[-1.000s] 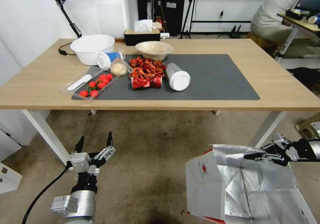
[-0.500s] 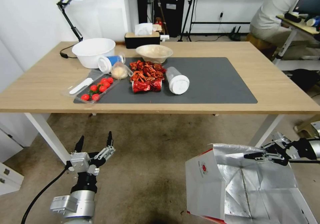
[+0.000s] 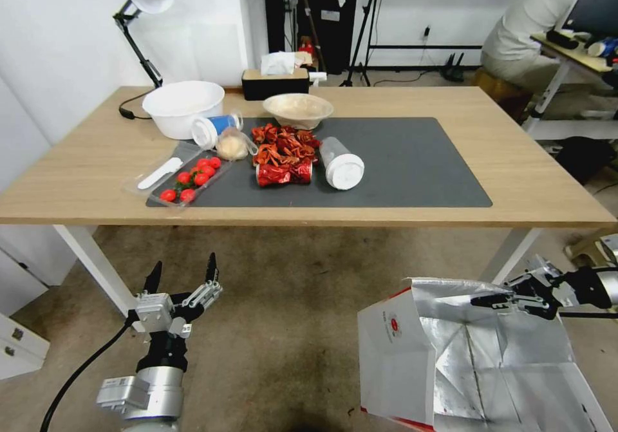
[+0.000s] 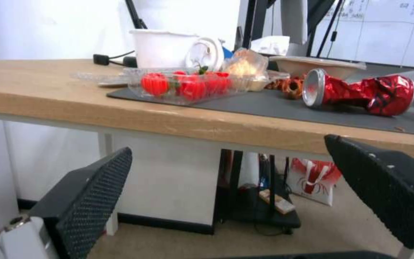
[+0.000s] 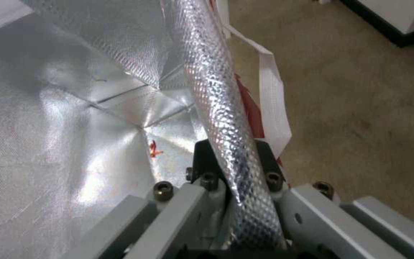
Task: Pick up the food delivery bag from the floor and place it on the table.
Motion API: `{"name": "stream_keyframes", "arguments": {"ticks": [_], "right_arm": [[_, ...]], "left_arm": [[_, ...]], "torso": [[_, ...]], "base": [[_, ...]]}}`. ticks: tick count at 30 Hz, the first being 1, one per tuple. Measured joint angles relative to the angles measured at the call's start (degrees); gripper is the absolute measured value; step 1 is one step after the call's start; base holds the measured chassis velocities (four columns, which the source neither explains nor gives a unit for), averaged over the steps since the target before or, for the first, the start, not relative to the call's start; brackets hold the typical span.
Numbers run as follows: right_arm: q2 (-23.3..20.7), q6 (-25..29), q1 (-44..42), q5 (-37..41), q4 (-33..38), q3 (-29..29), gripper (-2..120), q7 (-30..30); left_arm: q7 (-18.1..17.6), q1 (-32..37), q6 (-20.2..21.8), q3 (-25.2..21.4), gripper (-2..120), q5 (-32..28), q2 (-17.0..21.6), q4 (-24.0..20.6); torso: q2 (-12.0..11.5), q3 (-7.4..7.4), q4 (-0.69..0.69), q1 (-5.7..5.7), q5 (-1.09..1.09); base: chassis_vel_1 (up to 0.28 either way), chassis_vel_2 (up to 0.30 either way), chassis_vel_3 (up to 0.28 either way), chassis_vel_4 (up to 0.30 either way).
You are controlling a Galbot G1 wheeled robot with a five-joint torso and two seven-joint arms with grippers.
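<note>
The right gripper pinches the far rim of the food delivery bag, which hangs low at near right; the table lies farther off and higher; the left gripper waits spread wide, near left.

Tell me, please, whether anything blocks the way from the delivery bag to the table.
The right pincer grips the food delivery bag below the table. The table's near edge overhangs the way up; the mat's right half is bare, with clutter lying left of it.
</note>
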Motion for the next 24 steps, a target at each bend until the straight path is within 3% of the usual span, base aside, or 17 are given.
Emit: {"name": "stream_keyframes", "arguments": {"ticks": [24], "right_arm": [[0.01, 0.0, 0.04, 0.01, 0.0, -0.09, 0, 0.0]], "left_arm": [[-0.16, -0.02, 0.09, -0.05, 100, -0.18, 0.12, 0.03]], "torso": [[6.09, 3.5, 0.0, 2.58, 0.0]], "base": [[0.0, 0.0, 0.0, 0.0]]}}
